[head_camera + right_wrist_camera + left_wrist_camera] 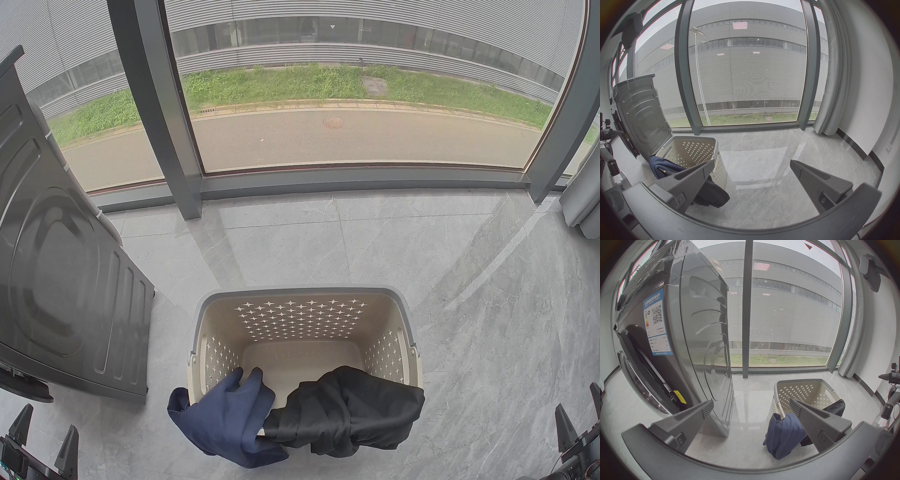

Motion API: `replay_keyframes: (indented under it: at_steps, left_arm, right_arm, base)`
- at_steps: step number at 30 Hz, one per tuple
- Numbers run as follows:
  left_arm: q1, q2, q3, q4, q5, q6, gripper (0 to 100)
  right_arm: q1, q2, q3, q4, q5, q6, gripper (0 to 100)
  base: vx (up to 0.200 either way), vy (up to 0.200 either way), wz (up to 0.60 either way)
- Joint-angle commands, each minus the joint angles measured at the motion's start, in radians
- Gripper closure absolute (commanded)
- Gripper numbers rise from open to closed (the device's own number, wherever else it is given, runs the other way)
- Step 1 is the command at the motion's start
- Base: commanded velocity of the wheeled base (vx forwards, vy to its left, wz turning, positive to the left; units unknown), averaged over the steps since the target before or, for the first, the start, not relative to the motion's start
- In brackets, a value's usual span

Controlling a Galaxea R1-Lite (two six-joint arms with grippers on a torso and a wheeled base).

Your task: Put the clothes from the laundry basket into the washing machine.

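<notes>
The beige laundry basket (300,294) with a grey rim stands on the floor in front of me. A navy garment (228,419) hangs over its near left corner. A black garment (350,409) is draped over its near right rim. The dark grey washing machine (62,287) stands to the left of the basket, its front (640,380) turned away from it. My left gripper (47,428) is low at the near left, open and empty, short of the basket (803,390) and the navy garment (784,437). My right gripper (578,409) is at the near right, open and empty, apart from the basket (690,150).
Grey tiled floor (387,250) stretches beyond and to the right of the basket. A floor-to-ceiling window with a dark pillar (162,106) closes the far side. A grey curtain (831,93) hangs at the far right beside a white wall.
</notes>
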Motion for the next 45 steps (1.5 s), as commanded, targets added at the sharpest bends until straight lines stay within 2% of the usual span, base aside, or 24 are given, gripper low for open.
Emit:
replay_keyframes:
  at_steps: [1, 4, 10, 16, 31, 37, 45]
  left_arm:
    - [0.0, -0.018, 0.016, 0.0, 0.0, 0.0, 0]
    - [0.0, -0.018, 0.016, 0.0, 0.0, -0.002, 0]
    - [0.0, -0.018, 0.016, 0.001, 0.0, 0.0, 0]
    - [0.0, -0.018, 0.016, 0.001, 0.0, 0.0, 0]
    - [0.0, -0.018, 0.016, 0.001, 0.0, -0.002, 0]
    - [0.0, -0.018, 0.016, 0.001, 0.0, 0.0, 0]
    - [0.0, -0.018, 0.016, 0.001, 0.0, -0.002, 0]
  right_arm:
    - [0.0, -0.006, 0.016, 0.0, 0.0, 0.001, 0]
    - [0.0, -0.006, 0.016, 0.0, 0.0, -0.001, 0]
    - [0.0, -0.006, 0.016, 0.0, 0.0, 0.001, 0]
    - [0.0, -0.006, 0.016, 0.002, 0.0, -0.001, 0]
    - [0.0, -0.006, 0.016, 0.0, 0.0, 0.001, 0]
    - [0.0, -0.006, 0.016, 0.0, 0.0, -0.001, 0]
    - [0.0, -0.006, 0.016, 0.0, 0.0, 0.001, 0]
  base:
    - [0.2, 0.0, 0.0]
    - [0.2, 0.0, 0.0]
    - [0.0, 0.0, 0.0]
    - [0.2, 0.0, 0.0]
    - [0.04, 0.0, 0.0]
    - [0.2, 0.0, 0.0]
    - [0.05, 0.0, 0.0]
